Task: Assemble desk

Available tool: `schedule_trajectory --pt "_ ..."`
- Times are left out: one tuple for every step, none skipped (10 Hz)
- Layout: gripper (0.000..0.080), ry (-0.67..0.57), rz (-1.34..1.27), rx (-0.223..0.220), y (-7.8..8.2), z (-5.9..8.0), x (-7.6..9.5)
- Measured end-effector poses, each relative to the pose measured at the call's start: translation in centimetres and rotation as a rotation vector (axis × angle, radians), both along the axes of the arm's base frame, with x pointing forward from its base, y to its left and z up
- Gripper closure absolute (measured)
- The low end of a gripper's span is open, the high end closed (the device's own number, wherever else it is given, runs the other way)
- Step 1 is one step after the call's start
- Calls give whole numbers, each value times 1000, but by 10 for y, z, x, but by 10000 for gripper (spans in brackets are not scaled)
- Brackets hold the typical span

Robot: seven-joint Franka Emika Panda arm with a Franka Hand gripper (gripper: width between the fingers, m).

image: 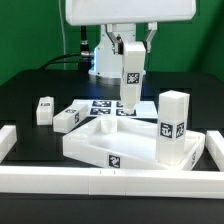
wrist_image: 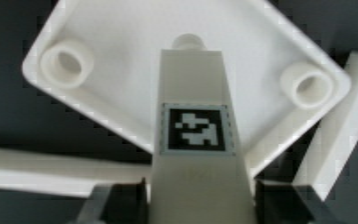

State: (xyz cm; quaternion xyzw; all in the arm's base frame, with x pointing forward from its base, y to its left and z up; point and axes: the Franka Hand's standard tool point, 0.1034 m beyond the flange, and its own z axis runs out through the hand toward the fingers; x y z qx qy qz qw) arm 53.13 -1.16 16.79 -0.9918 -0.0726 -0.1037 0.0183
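The white tabletop (image: 118,143) lies on the black table with its rims up. One white leg (image: 172,126) stands upright on its corner at the exterior view's right. My gripper (image: 131,60) is shut on a second leg (image: 131,85) and holds it upright over the tabletop's middle. In the wrist view this leg (wrist_image: 197,100) runs between my fingers (wrist_image: 126,200) down towards the tabletop (wrist_image: 149,30). Its peg end sits between two round sockets (wrist_image: 64,63) (wrist_image: 309,83). Whether the peg touches the tabletop I cannot tell. Two loose legs (image: 43,109) (image: 66,118) lie at the exterior view's left.
The marker board (image: 98,106) lies flat behind the tabletop. Long white border rails run along the front (image: 110,182) and at both sides (image: 8,142) (image: 213,150). The arm's base (image: 105,60) stands at the back.
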Motion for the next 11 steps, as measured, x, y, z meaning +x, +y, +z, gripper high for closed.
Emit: schedule_trajectory --pt "511 -87 -2 -1 -8 3 9" --pt "511 -121 15 -8 -13 7 16" --pt "511 -204 22 -38 -23 13 23" --pt "511 -255 15 -66 -30 10 18" --pt "511 -229 13 -52 -26 7 16" --pt "509 -234 16 -60 -30 6 15" --pt "509 -228 12 -66 -37 3 11" --pt "509 -223 8 -71 -46 1 8" --pt "509 -215 -5 -73 -55 -2 4" --pt "509 -204 -17 -73 -62 -5 1" --pt "509 -199 -21 -74 -65 -8 0"
